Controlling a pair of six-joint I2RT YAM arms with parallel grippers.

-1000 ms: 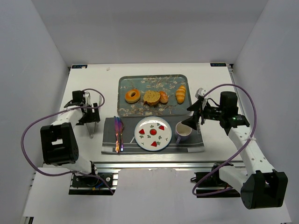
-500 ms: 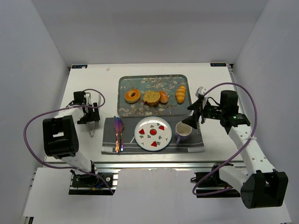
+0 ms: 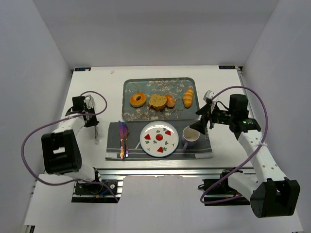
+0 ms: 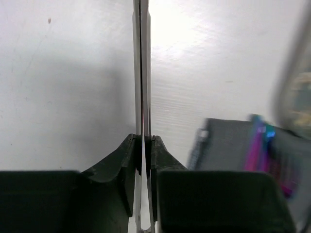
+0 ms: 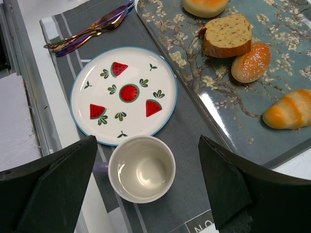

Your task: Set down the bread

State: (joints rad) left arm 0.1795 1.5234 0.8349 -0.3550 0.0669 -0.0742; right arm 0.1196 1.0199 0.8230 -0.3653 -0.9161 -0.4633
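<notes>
The bread slice [image 3: 158, 101] [image 5: 227, 35] lies on the patterned blue tray [image 3: 146, 114], beside a sugared bun [image 5: 250, 62], a croissant [image 3: 188, 97] and a donut [image 3: 138, 100]. A watermelon-print plate [image 3: 159, 139] [image 5: 124, 94] sits bare on the grey placemat [image 3: 194, 151]. At the table's left, my left gripper [image 3: 91, 119] [image 4: 144, 141] is shut on thin metal tongs [image 3: 95, 130] [image 4: 142, 73], whose two blades are pressed almost together. My right gripper [image 3: 204, 121] [image 5: 147, 143] hangs open above the cup [image 5: 141, 168], holding nothing.
Purple iridescent cutlery [image 3: 123, 140] [image 5: 92, 31] lies on the placemat left of the plate. The white cup [image 3: 190, 137] stands right of the plate. White walls enclose the table on three sides.
My left gripper has closed on the tongs and squeezed their blades together, shifting slightly. The right arm has hardly moved.
</notes>
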